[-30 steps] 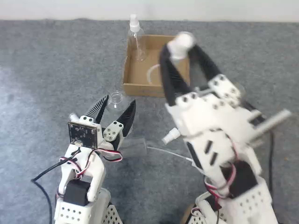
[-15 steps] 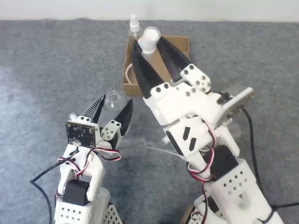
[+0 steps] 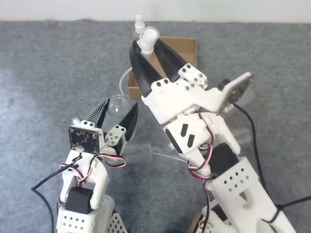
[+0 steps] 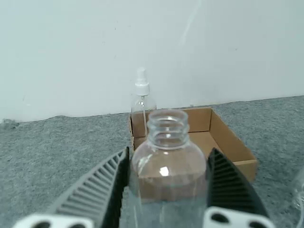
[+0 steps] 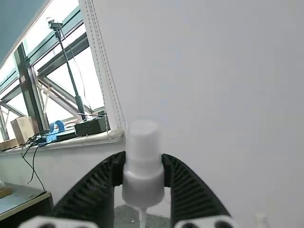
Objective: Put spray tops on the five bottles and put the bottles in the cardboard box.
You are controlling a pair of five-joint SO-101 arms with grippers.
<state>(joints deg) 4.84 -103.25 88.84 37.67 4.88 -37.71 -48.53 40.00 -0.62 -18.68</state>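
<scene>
The grey, carpet-like surface [image 3: 48, 73] carries one shallow, open-topped cardboard box [image 4: 228, 142] with plain brown walls, lying beyond the two white arms.

Five clear, round-shouldered bottles can be counted, two of them partly hidden behind the right arm. One stands upright at the far left corner of the box, seemingly inside it; this capped bottle [image 4: 142, 102] has its white sprayer pointing straight up. The second, an open bottle [image 4: 167, 156], also stands with its long axis vertical and its threaded mouth up, on the near side of the box. The left tool [image 3: 122, 104] is closed around its body, one ribbed black finger pressed to each side. The third, a lying bottle [image 3: 138, 151], rests on its side on the surface between the two arms, its long axis running across them.

Several spray tops show, among them the one on the capped bottle and a loose spray top [image 5: 142, 161]. The right tool [image 3: 146, 44], raised over the near left part of the box, pinches this white cylinder by its collar between nearly closed fingers. Its cap end points up, its axis across the tool. Its thin dip tube [image 3: 124, 77] trails off in a curve down toward the surface.
</scene>
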